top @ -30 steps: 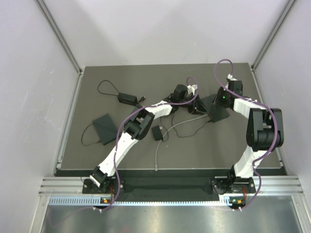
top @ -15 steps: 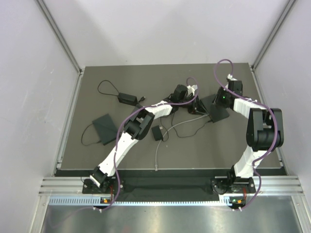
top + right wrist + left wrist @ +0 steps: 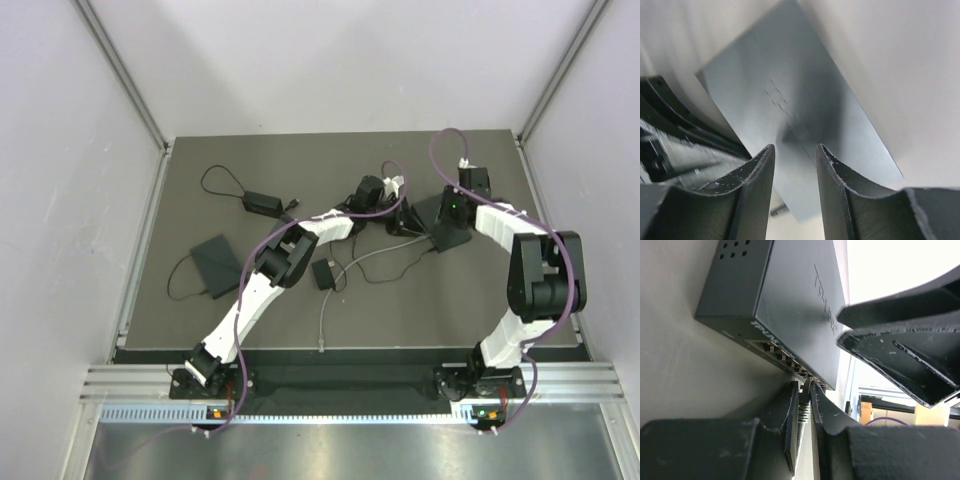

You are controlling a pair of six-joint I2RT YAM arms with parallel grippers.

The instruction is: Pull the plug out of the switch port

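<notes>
Top view: switch (image 3: 452,233) lies on the desk (image 3: 400,295) toward 3 o'clock from centre; left pincer (image 3: 404,218) at its 9 o'clock edge, right pincer (image 3: 452,208) over its top. Left wrist: fingers pinch the plug (image 3: 803,409), its nose at the port row's end. Right wrist: fingers spread above the switch lid, nothing between them.

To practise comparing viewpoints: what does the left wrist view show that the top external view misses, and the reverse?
Left wrist only: the port row on the switch, with the plug pinched between the left fingers. Top external only: the whole of the left and right arms, power adapter and flat black box on the table. Both: the switch, with the left fingers at it.
</notes>
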